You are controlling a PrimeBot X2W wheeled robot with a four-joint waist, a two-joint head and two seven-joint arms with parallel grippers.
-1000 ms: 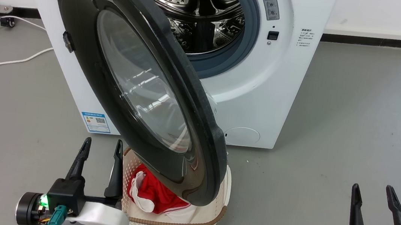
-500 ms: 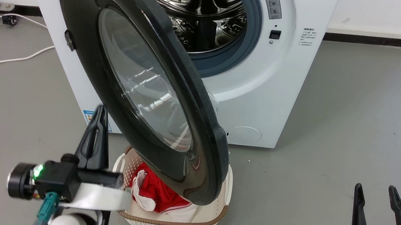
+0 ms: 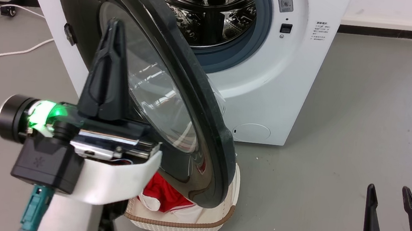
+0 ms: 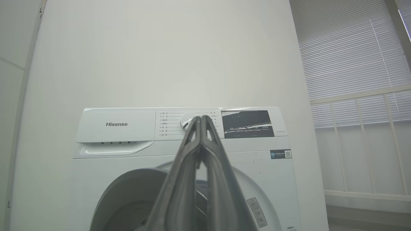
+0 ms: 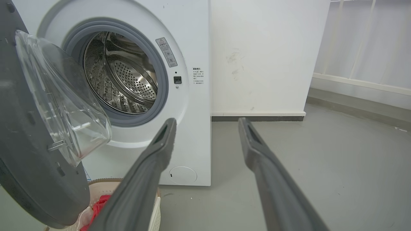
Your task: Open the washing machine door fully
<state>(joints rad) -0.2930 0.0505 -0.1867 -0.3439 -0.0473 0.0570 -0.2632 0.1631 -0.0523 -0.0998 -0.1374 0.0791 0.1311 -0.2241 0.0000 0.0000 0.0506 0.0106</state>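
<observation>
Black washing machine door (image 3: 162,91) rim overhangs the basket (image 3: 178,225), left hand's (image 3: 113,25) fingers together.

my left gripper (image 3: 113,23): up high in front of me, fingers pressed together, tips pointing up | my right gripper (image 3: 388,187): low at my right side, fingers spread apart

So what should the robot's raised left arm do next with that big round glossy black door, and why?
Probably carry the left gripper across the rim of the round glossy black door to its drum side, ready to push it wider. The door stands only part-way open, and the shut fingers hover at its outer face, where pushing would close it.
</observation>
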